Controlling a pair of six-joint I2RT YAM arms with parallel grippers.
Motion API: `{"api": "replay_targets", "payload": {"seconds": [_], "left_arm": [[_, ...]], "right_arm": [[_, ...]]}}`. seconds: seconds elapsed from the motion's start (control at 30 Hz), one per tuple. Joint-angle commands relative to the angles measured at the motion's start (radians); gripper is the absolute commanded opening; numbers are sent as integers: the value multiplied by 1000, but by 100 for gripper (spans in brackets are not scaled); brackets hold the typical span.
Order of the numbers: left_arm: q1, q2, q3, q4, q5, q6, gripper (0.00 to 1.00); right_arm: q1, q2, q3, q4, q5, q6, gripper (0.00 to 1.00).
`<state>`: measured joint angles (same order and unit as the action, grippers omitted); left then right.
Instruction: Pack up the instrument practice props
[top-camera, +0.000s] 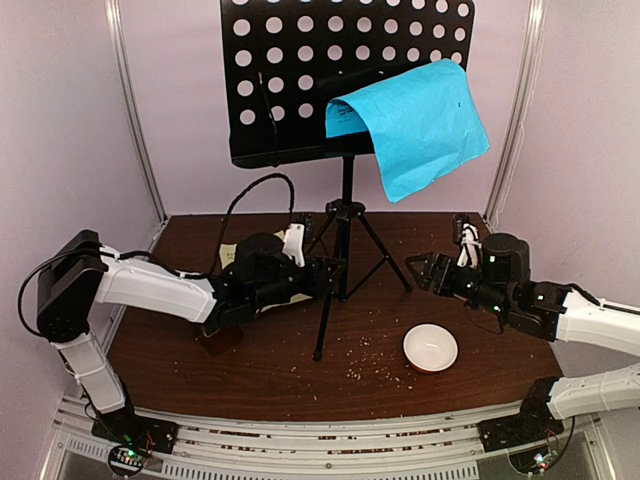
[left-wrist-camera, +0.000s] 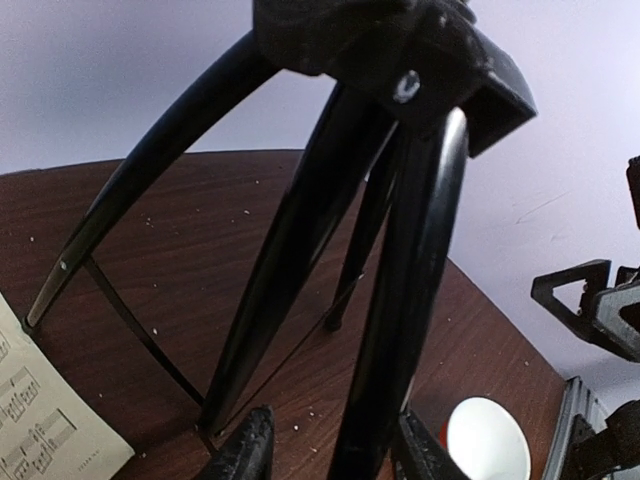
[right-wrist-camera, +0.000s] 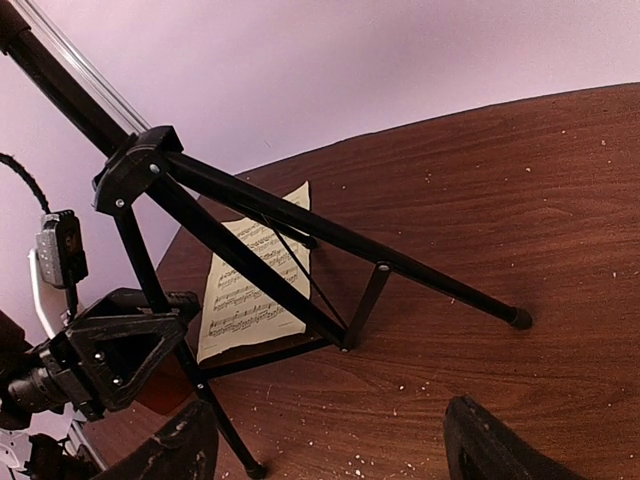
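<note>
Your left jaws straddle, not yet pinching, a glossy tubular leg of the black tripod music stand with perforated desk, upright on the worktop (grainy dark wood); right jaws gape empty.

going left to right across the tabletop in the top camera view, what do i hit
small brown metronome → black tripod music stand → white bowl
</note>
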<state>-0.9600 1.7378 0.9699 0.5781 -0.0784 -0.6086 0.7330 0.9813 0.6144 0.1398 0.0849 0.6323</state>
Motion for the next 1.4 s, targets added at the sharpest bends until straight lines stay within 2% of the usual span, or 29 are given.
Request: {"api": "replay_targets", "payload": {"seconds": [0.0,0.13,0.3,0.43,0.57,0.73,0.83,1.0,1.2,1.37], "left_arm": [[21,39,70,32,7,18,36],[46,55,99,23,33,62,17],[78,42,88,22,119,124,0],[114,7,49,29,246,211,0],[164,-38,4,12,441,304,0],[216,-61,14,-71,696,403,0],[228,-45,60,-154,789,456,0],[236,-10,117,-252,879,518,0],[241,-8,126,-299,888,548,0],[240,0,157,-352,892,578,0]], "right_arm": [[-7,-26,-9,16,-9,12,80],[-9,-34,-9,13,-9,10,80],[-9,-27,-2,32,-32,-50,80],[-9,12,30,61,-99,-138,82],[-8,71,84,64,-158,-248,83],[-8,194,182,64,-230,-369,80],[-9,278,254,54,-302,-411,78],[-9,368,292,92,-289,-473,77],[-10,407,310,91,-229,-518,76],[-15,431,321,104,-285,-534,61]]}}
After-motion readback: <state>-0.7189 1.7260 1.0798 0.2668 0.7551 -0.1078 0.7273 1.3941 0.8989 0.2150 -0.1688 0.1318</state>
